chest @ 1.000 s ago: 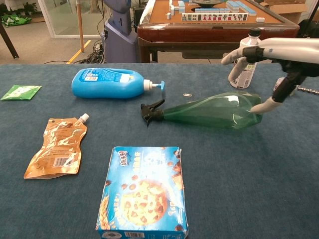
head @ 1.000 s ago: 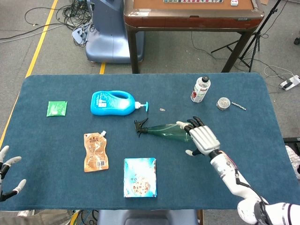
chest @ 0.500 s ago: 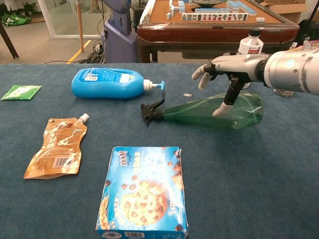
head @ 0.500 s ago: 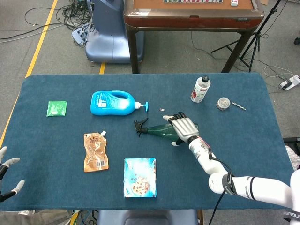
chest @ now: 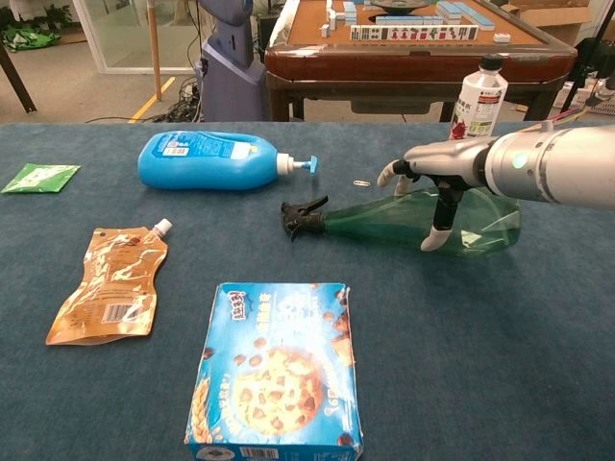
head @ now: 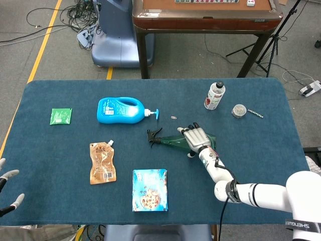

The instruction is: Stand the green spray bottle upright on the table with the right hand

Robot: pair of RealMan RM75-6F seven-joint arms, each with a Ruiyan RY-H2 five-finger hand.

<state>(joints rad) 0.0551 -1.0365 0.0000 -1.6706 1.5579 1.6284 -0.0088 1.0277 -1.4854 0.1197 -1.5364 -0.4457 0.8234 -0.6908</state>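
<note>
The translucent green plastic spray bottle (chest: 404, 220) lies on its side mid-table, black nozzle pointing left. The right hand (chest: 434, 182) arches over its body, fingers (head: 193, 131) curled around it. The left hand (head: 7, 192) hovers at the near-left edge, fingers apart.
</note>
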